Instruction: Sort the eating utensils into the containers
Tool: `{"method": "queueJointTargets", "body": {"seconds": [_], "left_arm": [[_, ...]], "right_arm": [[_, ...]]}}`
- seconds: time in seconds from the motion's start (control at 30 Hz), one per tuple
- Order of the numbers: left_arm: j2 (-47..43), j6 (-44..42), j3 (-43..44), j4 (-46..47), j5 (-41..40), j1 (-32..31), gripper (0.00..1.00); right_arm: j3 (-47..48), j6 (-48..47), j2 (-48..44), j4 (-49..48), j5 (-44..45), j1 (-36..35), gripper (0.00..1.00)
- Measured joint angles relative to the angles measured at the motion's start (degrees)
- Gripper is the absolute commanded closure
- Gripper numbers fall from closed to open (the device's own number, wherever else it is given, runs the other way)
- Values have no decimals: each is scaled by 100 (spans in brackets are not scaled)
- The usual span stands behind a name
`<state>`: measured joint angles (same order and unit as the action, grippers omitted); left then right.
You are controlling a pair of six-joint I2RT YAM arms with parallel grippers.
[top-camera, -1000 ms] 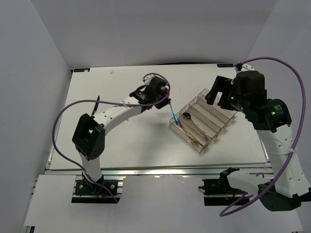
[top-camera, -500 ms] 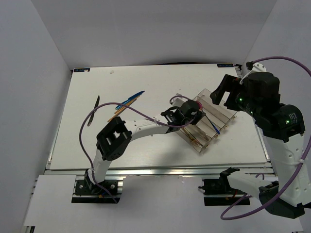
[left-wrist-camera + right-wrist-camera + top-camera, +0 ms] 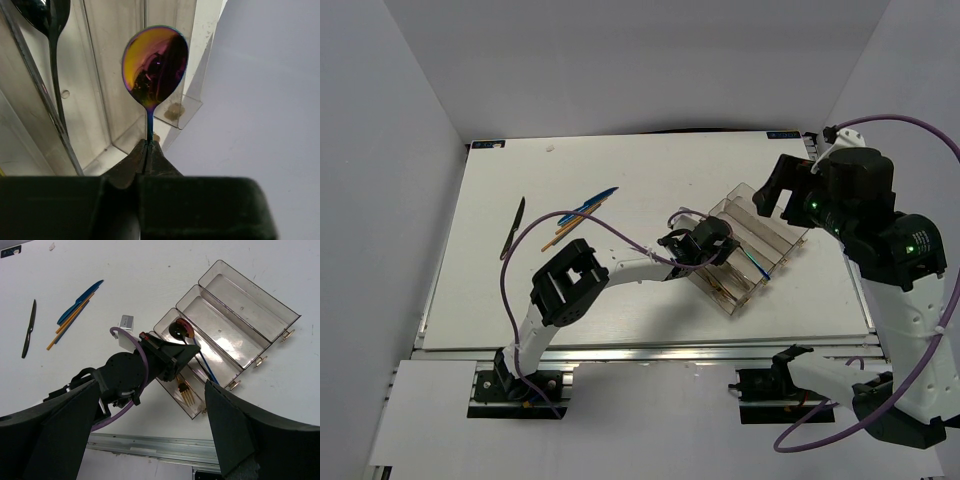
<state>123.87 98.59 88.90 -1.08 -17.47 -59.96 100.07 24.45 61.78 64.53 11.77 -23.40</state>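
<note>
At the end of the organizer tray (image 3: 250,295) nearest the left arm, left gripper (image 3: 148,145) pinched shut on the stem of the iridescent spoon (image 3: 155,65); right gripper (image 3: 151,385), jaws wide apart and empty, high above the table (image 3: 570,170).

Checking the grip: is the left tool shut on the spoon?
Shut: the left tool pinches the spoon by its handle, jaws meeting without gap.
</note>
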Motion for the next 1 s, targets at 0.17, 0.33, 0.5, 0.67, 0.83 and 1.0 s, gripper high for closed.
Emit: {"method": "queueJointTargets", "body": {"seconds": [0.17,0.33,0.5,0.67,0.83,1.0], "left_arm": [[0,50,0,-9,15,0,57],[-22,11,-11,-151,15,0,38],[-262,-474,55,-658,-118,39,18],[-647,-1836,883,-2011,-466,352,7],[-1928,-3329,826,-3261,-866,1703,2],[-2887,-4739,516,-4109,-1180,3775,2]], "right_arm": [[0,-90,59,-4,-2,0,11],[-4,-111,120,-39,-26,0,11],[-13,-111,153,-181,-107,0,11],[-61,-109,205,-358,-181,0,11],[-398,-109,142,-553,-271,0,11],[-754,-109,131,-765,-472,0,11]]}}
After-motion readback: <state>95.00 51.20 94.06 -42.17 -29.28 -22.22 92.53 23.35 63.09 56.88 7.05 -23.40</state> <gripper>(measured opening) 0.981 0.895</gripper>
